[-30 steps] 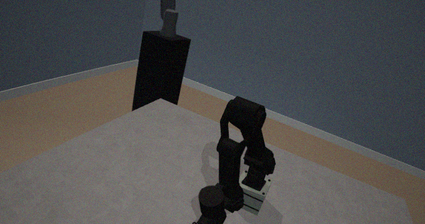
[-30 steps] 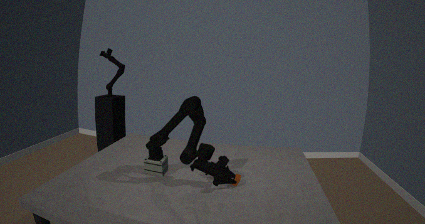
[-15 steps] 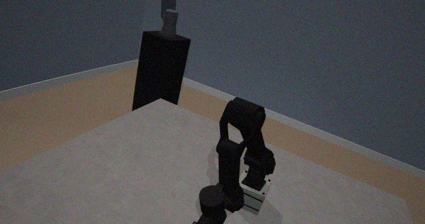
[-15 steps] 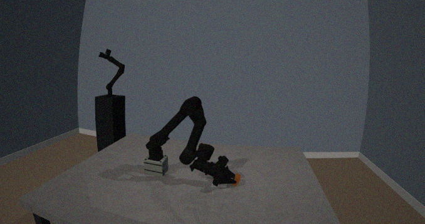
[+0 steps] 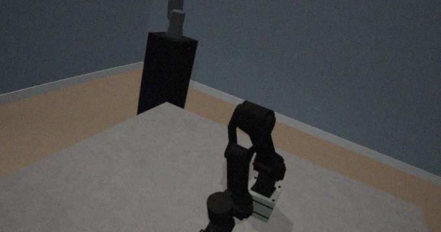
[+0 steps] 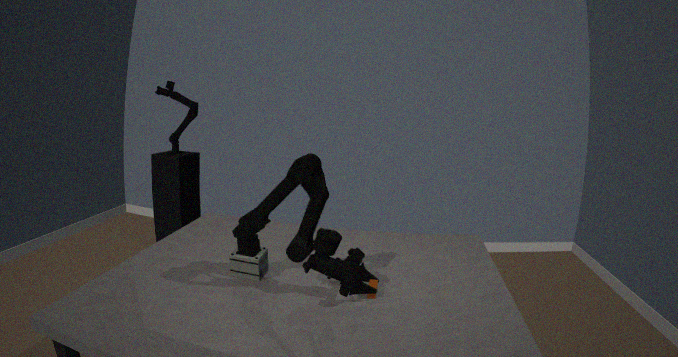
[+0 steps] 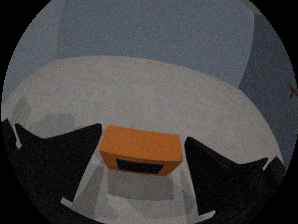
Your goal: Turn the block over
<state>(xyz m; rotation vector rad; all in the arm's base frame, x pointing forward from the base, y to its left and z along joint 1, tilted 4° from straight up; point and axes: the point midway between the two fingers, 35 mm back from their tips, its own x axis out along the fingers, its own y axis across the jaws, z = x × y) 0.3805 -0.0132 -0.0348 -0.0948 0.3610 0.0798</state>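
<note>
The end effector (image 7: 141,163) is spread wide and grips nothing; its two dark fingers stand on either side of the small orange rectangular block (image 7: 141,149) with a visible gap on each side. The block rests on the grey matte table (image 6: 440,295), just ahead of the black six-joint arm (image 6: 305,195), which folds low so that the wrist lies close to the surface. This low posture appears to suit a release at table height, so the block settles without dropping.

In the wrist view, the dark rectangular marking (image 7: 139,164) shows on the block's lower near face, turned toward the camera and tilted downward. Whether that face is fully down cannot be confirmed from these views.

In the exterior view only an orange corner of the block (image 6: 372,286) is visible beyond the end effector. In the top view the block is out of frame, and the dim lighting obscures fine detail.
</note>
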